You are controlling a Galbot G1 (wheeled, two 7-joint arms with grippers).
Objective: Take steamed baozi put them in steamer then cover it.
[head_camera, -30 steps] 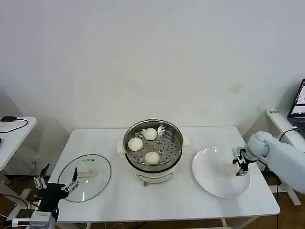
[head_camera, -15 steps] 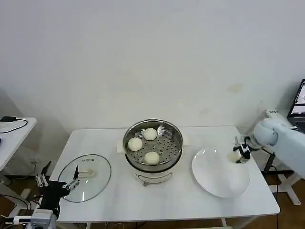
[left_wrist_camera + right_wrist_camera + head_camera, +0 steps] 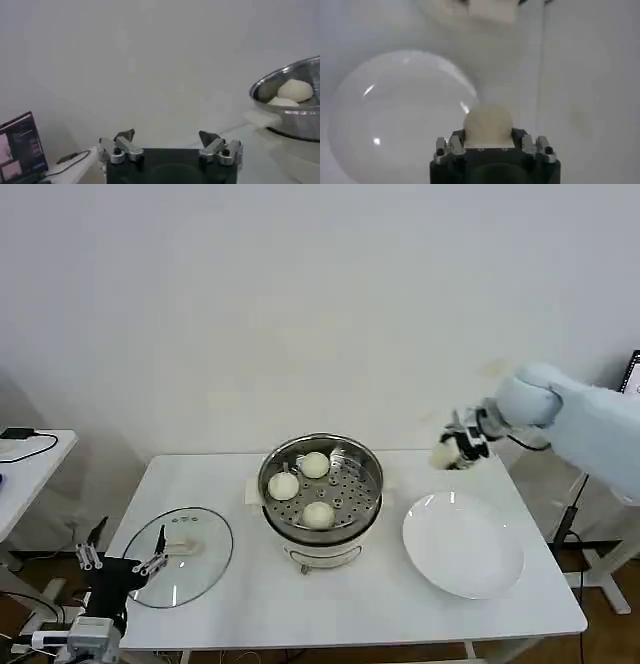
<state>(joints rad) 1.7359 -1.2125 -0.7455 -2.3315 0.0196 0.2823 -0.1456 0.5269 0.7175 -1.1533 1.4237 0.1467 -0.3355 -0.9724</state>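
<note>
Your right end effector holds one baozi up in the air, right of the steamer. Its fingers hide part of the bun. Your left end effector waits wide open, near the bench's left edge.

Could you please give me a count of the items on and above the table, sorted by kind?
Steamed baozi: 4, with 3 in the steamer and 1 held by the right end effector
Steamer: 1
Glass lid: 1
White plate: 1
Total: 7
</note>
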